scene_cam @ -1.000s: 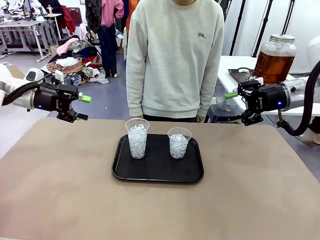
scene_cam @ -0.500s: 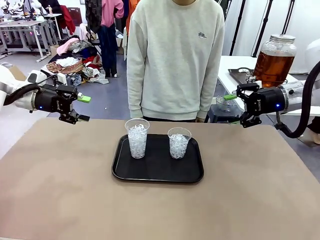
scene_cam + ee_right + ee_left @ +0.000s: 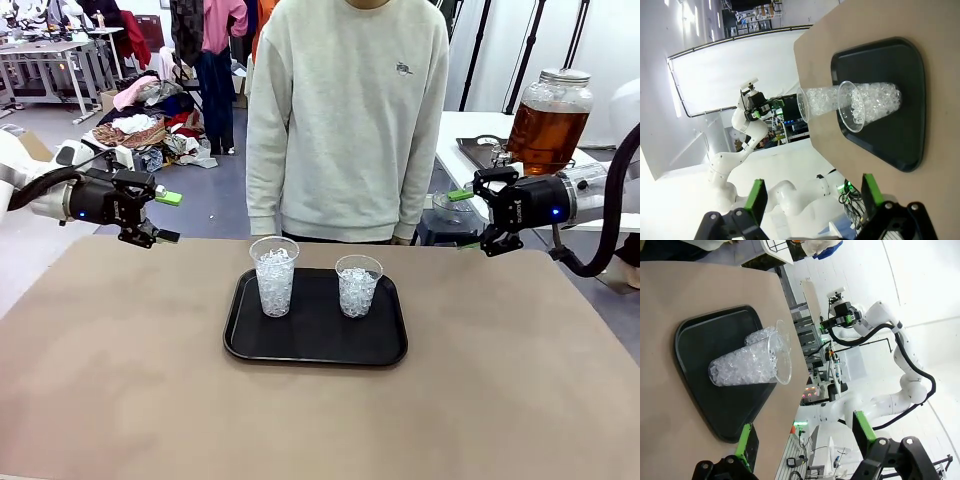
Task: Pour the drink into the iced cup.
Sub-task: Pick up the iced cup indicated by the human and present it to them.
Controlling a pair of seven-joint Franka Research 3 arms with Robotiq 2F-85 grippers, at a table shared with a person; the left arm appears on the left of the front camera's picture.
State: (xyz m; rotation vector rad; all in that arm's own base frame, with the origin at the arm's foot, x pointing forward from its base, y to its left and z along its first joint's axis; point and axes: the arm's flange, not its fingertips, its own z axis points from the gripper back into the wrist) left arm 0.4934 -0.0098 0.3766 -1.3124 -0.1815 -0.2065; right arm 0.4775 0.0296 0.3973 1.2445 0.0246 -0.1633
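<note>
We note iced cups (image 3: 274,277) upright on the black tray (image 3: 315,350) mid-table, ready for pouring; left gripper (image 3: 167,217) and right gripper (image 3: 463,220) flank it wide open, empty; the drink (image 3: 545,135) sits in a jar (image 3: 565,80) behind the right one.

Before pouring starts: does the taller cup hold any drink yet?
No: the taller cup holds only clear ice, no brown liquid.

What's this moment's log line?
left gripper: open, empty | right gripper: open, empty | left cup, right cup: iced, on tray | drink: in jar | pour: not started
</note>
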